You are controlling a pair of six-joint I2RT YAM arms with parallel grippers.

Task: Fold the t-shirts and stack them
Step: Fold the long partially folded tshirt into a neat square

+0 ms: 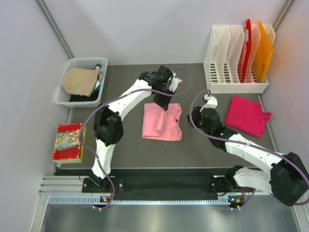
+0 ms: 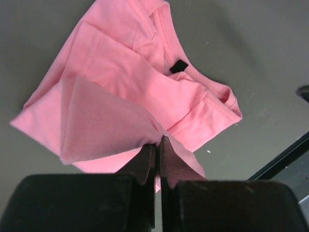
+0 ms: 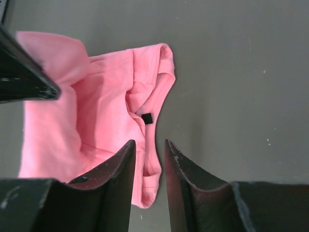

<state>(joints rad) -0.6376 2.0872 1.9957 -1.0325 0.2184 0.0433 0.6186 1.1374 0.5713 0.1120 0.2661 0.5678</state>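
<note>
Salmon-pink cloth sits pinched in my left claw [image 2: 158, 145], which is clamped on a raised fold of the salmon-pink t-shirt [image 2: 125, 72]. The rest of it lies partly folded on the grey desk [image 1: 193, 145]. My right claw [image 3: 149, 150] hangs just right of that shirt's collar, jaws slightly parted, gripping nothing. Farther right, well apart, lies the folded magenta t-shirt [image 1: 247, 116].
</note>
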